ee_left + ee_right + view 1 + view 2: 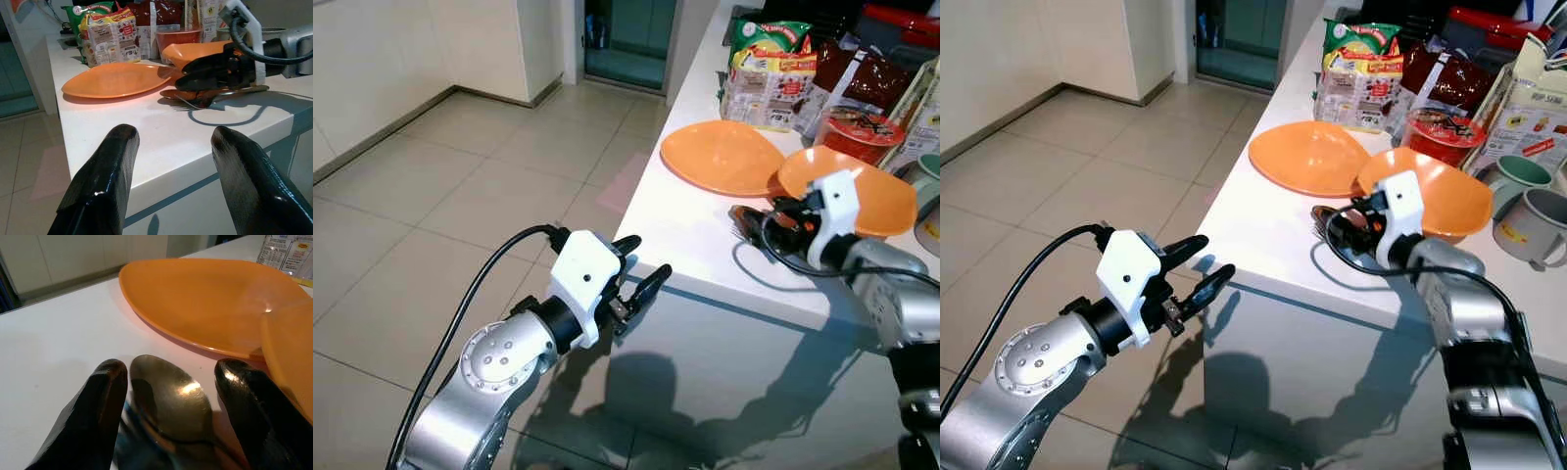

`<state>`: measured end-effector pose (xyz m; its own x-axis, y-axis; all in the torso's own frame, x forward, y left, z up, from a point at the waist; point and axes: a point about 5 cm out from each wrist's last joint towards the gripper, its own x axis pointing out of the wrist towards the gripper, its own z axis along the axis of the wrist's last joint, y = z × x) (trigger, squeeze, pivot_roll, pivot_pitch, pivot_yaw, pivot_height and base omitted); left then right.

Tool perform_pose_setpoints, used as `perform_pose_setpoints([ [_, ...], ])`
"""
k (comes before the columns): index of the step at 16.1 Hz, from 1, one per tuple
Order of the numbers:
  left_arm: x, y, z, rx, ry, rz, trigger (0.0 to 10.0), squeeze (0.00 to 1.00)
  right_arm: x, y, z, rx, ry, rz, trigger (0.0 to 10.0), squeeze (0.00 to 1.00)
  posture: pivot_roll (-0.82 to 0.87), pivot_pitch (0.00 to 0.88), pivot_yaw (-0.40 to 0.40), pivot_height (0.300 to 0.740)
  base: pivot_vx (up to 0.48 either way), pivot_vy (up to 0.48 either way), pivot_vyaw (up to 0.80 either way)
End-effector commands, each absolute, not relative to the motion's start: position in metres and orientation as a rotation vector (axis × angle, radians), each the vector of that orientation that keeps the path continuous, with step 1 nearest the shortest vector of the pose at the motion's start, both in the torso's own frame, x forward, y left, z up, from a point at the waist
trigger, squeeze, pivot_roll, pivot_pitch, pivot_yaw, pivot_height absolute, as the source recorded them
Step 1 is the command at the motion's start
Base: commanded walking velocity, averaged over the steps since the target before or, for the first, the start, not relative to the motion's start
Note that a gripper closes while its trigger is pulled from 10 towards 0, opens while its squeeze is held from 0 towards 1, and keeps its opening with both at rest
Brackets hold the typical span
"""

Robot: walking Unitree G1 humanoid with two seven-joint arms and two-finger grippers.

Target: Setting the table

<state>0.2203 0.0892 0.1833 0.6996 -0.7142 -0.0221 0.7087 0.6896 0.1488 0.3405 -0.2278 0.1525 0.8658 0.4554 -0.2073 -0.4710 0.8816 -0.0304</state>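
A glossy beige tiled floor [460,196] spreads across the left and centre of the frame, its grout lines running diagonally. Pale walls [372,59] with a low skirting board fill the upper left. At upper centre, a doorway [628,34] opens onto a darker, teal-toned space. A white desk [695,245] runs along the right side, its glossy front panel [724,372] carrying dark shadows at lower right.

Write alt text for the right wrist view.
The right claw sits low over a white counter, its two black fingers apart on either side of a metal spoon's bowl. Beyond lies an orange plate.
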Motion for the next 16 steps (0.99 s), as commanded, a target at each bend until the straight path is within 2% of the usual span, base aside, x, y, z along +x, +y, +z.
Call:
perform_pose_setpoints([
  [1, 0.219, 0.088, 0.186, 0.148, -0.043, -0.814, 10.0, 0.0, 0.342, -0.232, 0.146, -0.108, 0.24, 0.463, 10.0, 0.0, 0.07, 0.006, -0.06, 0.74, 0.0, 0.0, 0.0],
  [3, 0.219, 0.089, 0.186, 0.152, -0.043, -0.81, 10.0, 0.0, 0.345, -0.231, 0.14, -0.167, 0.313, 0.481, 10.0, 0.0, 0.08, 0.006, -0.068, 0.74, 0.0, 0.0, 0.0],
  [7, 0.217, 0.089, 0.185, 0.155, -0.043, -0.803, 10.0, 0.0, 0.344, -0.229, 0.135, -0.17, 0.395, 0.52, 10.0, 0.0, 0.08, 0.003, -0.081, 0.74, 0.0, 0.0, 0.0],
  [9, 0.217, 0.089, 0.186, 0.156, -0.047, -0.797, 10.0, 0.0, 0.344, -0.222, 0.14, -0.034, 0.404, 0.562, 10.0, 0.0, 0.08, 0.0, -0.084, 0.74, 0.0, 0.0, 0.0],
  [11, 0.217, 0.089, 0.186, 0.157, -0.048, -0.796, 10.0, 0.0, 0.343, -0.22, 0.143, 0.025, 0.414, 0.575, 10.0, 0.0, 0.08, 0.0, -0.084, 0.74, 0.0, 0.0, 0.0],
  [16, 0.22, 0.089, 0.186, 0.161, -0.055, -0.792, 10.0, 0.0, 0.339, -0.216, 0.15, 0.092, 0.393, 0.554, 10.0, 0.0, 0.07, 0.0, -0.074, 0.74, 0.0, 0.0, 0.0],
])
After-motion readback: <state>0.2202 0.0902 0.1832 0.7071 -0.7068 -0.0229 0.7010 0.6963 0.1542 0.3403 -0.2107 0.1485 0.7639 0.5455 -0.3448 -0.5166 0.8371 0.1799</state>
